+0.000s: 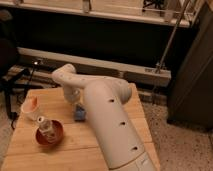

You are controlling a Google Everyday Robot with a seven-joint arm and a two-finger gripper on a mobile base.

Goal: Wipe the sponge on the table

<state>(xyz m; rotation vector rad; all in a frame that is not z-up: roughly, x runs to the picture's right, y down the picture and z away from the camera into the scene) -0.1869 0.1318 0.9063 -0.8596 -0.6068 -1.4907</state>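
Toward the middle of the pale, plank-grained wooden worktop (60,147) lies the soft blue rectangular sponge (79,116). Just above it hangs the pale gripper (75,100); whether it grips the sponge cannot be told. A round red bowl (49,135) sits nearer the left edge.

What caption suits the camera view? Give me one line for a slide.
Gripper at the blue sponge on the wooden table, red bowl and white cup nearby.
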